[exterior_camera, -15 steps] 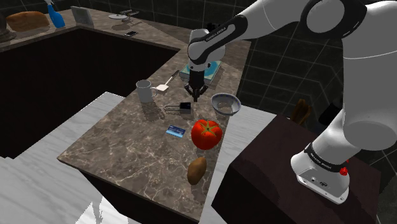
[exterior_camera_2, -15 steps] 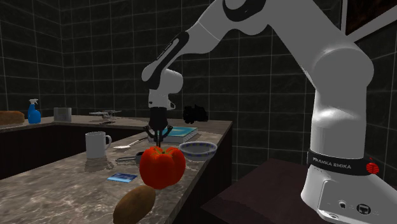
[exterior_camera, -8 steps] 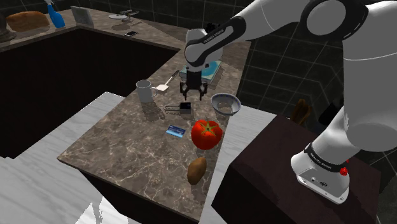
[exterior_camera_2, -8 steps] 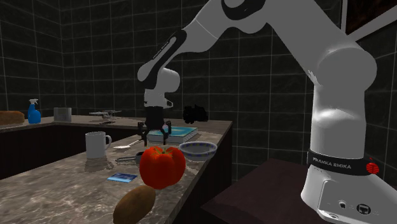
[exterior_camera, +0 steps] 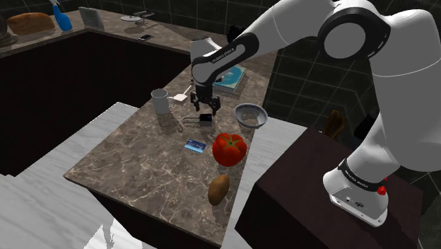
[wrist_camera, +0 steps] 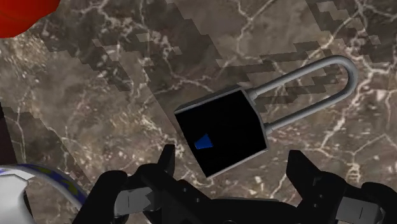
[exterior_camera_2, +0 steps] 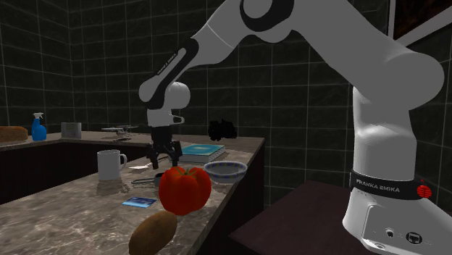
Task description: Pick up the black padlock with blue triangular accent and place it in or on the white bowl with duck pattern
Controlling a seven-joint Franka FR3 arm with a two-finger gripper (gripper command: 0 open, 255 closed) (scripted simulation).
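The task is at its opening stage. The black padlock [wrist_camera: 219,130], marked with a small blue triangle, lies flat on the marble countertop [exterior_camera: 141,163] directly beneath the gripper [wrist_camera: 232,165], its steel shackle pointing away from the fingers. The gripper's two fingers stand spread apart with the lock body ahead of the gap between them, touching neither, so nothing is grasped yet. The white bowl [exterior_camera: 251,115] with its blue-patterned rim sits near the gripper [exterior_camera: 205,107], off toward the shoulder view's right, and holds nothing visible. The descent, the grasp, the lift, the carry to the bowl and the release all appear to remain.

A second ago the gripper hung closer to the book [exterior_camera: 230,78] with its fingers looking drawn together. Since then it has spread them and shifted toward the mug [exterior_camera: 161,101], ending over the padlock [exterior_camera: 203,119]. The padlock, bowl and tomato [exterior_camera: 230,148] have not moved.
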